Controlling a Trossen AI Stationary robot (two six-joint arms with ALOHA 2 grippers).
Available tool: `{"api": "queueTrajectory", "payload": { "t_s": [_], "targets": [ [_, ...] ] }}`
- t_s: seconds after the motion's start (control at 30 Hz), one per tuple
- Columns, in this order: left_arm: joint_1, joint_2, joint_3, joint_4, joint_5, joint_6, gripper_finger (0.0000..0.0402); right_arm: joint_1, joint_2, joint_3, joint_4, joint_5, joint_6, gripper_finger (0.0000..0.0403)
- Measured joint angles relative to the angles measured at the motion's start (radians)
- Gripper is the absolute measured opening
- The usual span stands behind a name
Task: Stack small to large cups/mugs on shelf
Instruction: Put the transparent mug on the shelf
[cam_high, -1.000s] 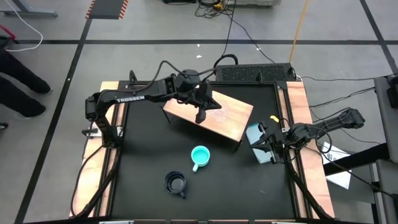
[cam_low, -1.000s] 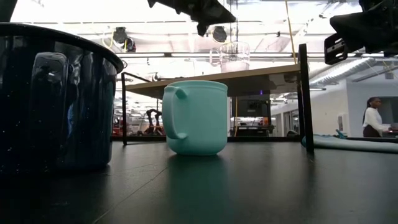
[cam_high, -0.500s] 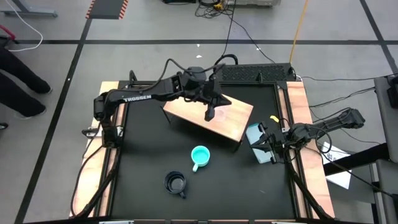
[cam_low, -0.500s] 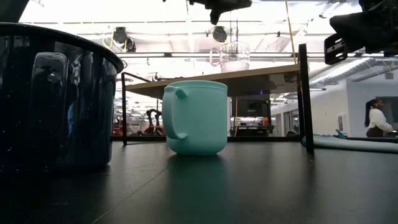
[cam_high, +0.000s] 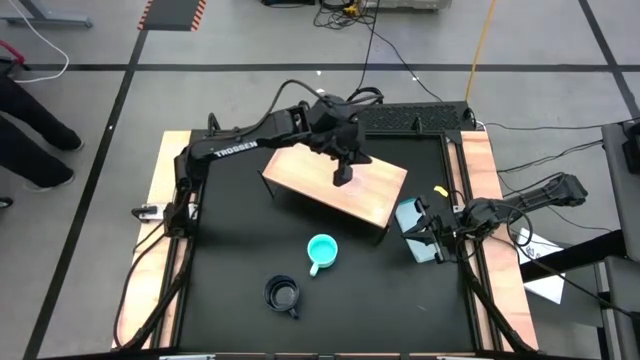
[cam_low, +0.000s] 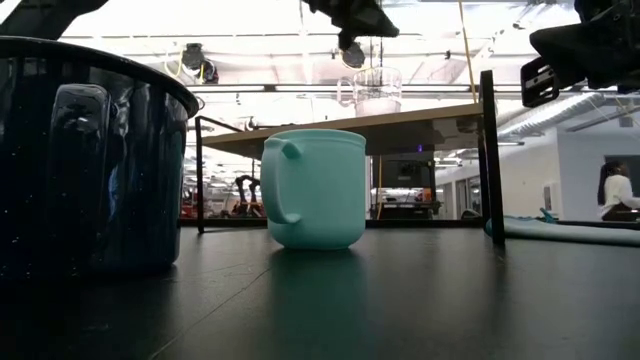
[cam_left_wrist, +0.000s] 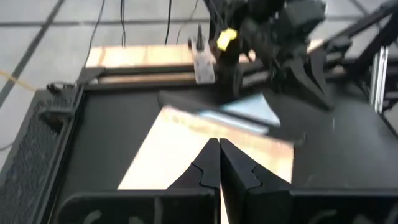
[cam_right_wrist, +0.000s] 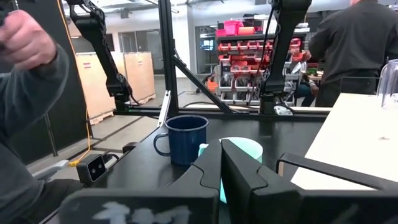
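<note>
The small clear cup (cam_low: 375, 92) stands upright on the light wooden shelf (cam_high: 375, 197), which stands on dark legs at the table's far middle. My left gripper (cam_high: 343, 178) is shut and empty. It hovers over the shelf, just above the clear cup and beside it (cam_low: 347, 40). The turquoise mug (cam_high: 321, 251) stands on the black tabletop in front of the shelf. The black mug (cam_high: 283, 295) stands nearer the front edge. My right gripper (cam_high: 422, 232) is shut and waits at the table's right, over a light-blue flat item (cam_high: 413, 218).
The shelf's dark legs (cam_low: 489, 155) stand between the mugs and the right side. Wooden strips (cam_high: 485, 200) line the table's left and right edges. People show in the room beyond the table (cam_right_wrist: 351, 43), and a sleeve (cam_right_wrist: 28, 93) shows close by.
My left gripper has moved over the shelf toward the table's right edge and a little toward the far edge, staying shut. It now hangs by the clear cup. The cups and the shelf have not moved.
</note>
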Motion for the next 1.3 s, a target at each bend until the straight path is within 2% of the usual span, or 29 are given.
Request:
{"api": "queueTrajectory", "payload": {
  "t_s": [0.1,0.23,0.6,0.77,1.03,1.3],
  "targets": [
    [0.005,-0.003,0.040,-0.136,-0.013,0.028,0.0000,0.000,0.000,0.000,-0.002,0.000,0.002,0.0000],
    [0.005,-0.002,0.043,-0.219,-0.038,0.067,0.0000,0.000,0.000,0.000,-0.002,0.000,0.000,0.0000],
    [-0.039,-0.002,0.043,-0.253,-0.029,0.169,0.0000,0.000,0.000,0.000,-0.002,0.000,-0.004,0.0000],
    [-0.045,-0.002,0.043,-0.247,-0.068,0.184,0.0004,0.000,0.000,0.000,-0.002,0.000,0.002,0.0000],
    [-0.045,0.003,0.042,-0.240,-0.071,0.134,0.0052,0.000,0.000,0.000,-0.001,0.000,0.002,0.0000],
    [-0.045,0.015,0.041,-0.250,-0.071,0.137,0.0122,0.000,0.000,0.000,0.000,0.000,0.003,0.0000]
  ]
}}
